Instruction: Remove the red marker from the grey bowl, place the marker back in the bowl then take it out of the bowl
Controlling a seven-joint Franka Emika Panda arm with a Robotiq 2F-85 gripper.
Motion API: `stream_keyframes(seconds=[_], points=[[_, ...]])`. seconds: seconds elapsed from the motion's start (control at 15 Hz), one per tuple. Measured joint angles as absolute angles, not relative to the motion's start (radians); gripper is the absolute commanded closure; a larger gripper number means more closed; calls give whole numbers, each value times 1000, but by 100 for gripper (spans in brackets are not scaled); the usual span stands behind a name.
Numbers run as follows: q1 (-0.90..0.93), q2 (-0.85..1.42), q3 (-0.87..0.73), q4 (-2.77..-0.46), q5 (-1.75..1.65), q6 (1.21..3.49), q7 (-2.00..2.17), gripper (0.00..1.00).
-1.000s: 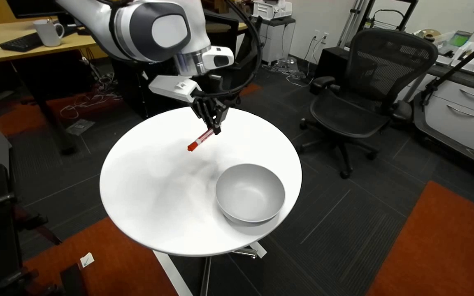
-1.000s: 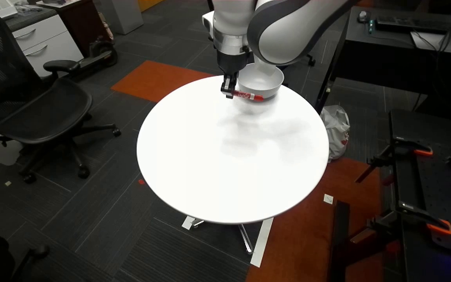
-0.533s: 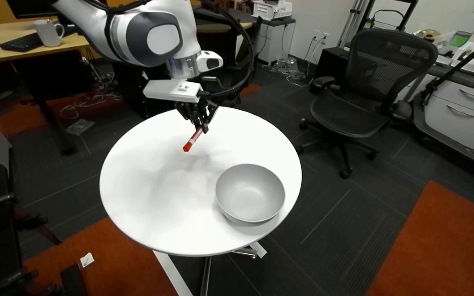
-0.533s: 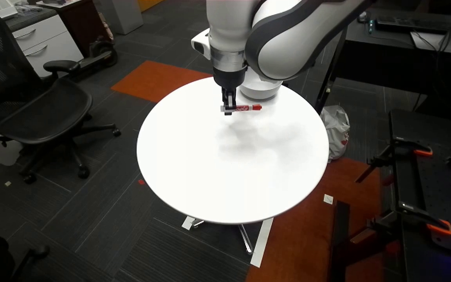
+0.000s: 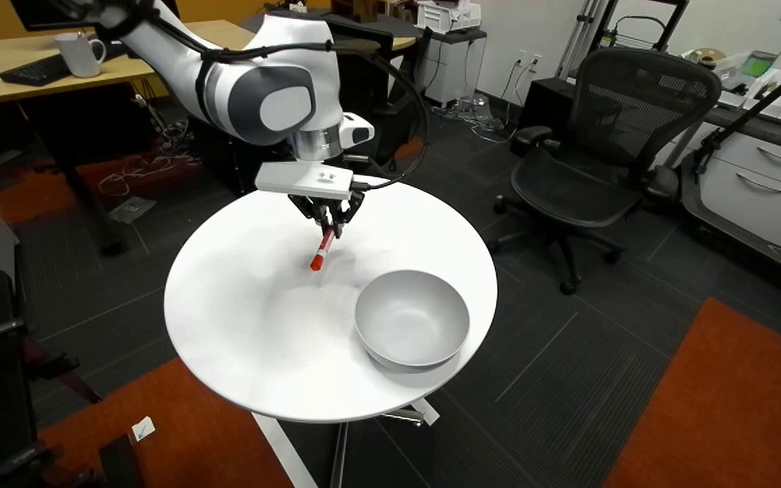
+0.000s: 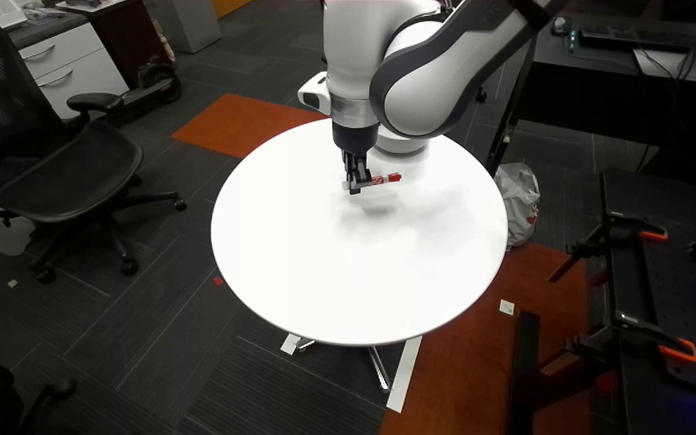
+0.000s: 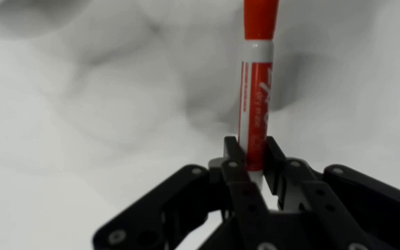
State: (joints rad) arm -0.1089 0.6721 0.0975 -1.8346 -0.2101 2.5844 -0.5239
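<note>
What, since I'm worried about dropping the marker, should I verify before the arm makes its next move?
1. Red marker firmly placed in the end effector: ok, in the wrist view it is pinched near its white end; how tightly, the pictures do not show.
2. Marker out of the grey bowl: ok, the two are apart in an exterior view.
3. Bowl upright: ok, open side up on the white table.
4. Marker resting on the table, ready for release: not ok; its shadow lies apart below it in an exterior view, so it seems to hang above.
5. Whether this is the first or final removal: cannot tell.
</note>
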Motion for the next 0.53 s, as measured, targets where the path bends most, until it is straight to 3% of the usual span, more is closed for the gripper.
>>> stream_keyframes(seconds=[0.47, 0.53], points=[[-138, 722, 130, -1788, -204, 2587, -591, 95], [-138, 726, 132, -1783, -204, 2587, -594, 60]])
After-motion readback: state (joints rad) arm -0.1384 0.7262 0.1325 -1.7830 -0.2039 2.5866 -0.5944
